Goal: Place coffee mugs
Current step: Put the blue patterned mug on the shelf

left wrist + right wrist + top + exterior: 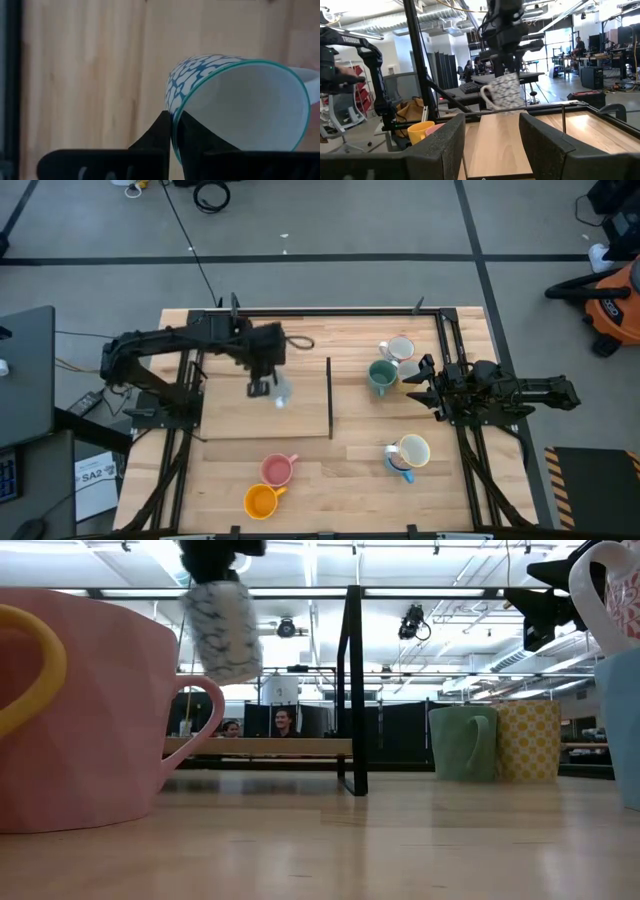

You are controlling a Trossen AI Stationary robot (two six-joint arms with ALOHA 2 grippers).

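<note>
While left gripper (172,131) jaws pinch patterned mug (240,100) rim above table (300,450), right gripper (490,140) waits, jaws open.

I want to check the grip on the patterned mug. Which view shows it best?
The left wrist view: the left claw pinches the rim of the patterned mug up close. The right wrist view shows it hanging above the table, handle visible; the low view shows its side; the high view mostly hides it.
</note>
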